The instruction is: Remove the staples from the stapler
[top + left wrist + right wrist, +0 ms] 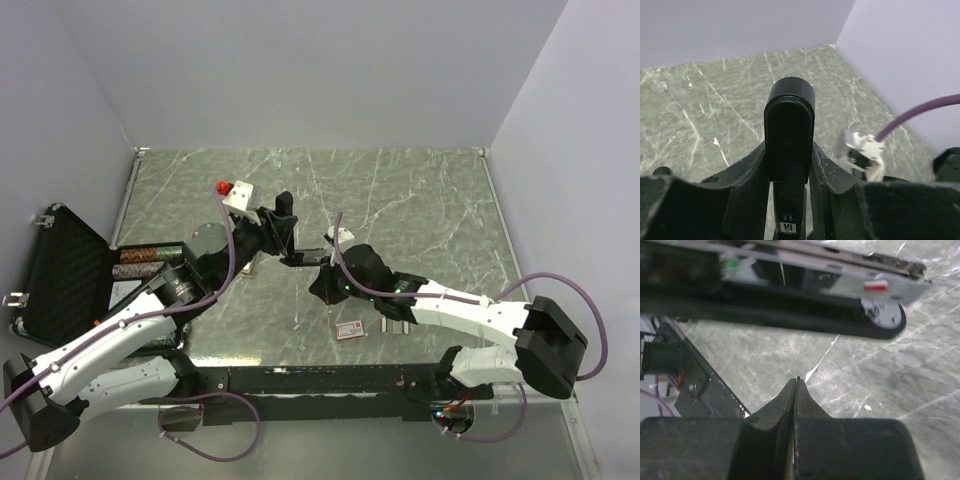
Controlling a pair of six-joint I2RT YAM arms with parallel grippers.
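Top external view: arms (130, 325) outstretched toward centre, left end effector (283, 232) clamped on stapler (789, 135), right end effector (796, 385) together beside it.

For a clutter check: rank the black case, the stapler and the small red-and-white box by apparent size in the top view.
1. black case
2. stapler, partly hidden
3. red-and-white box

The stapler (303, 258) sits between the fingers of the left gripper (283, 240), over the middle of the table (420, 210). The right gripper (325, 285) lies just below it, apart. 1 box (351, 330) lies nearer the front, and 1 case (60, 285) sits at the left edge.
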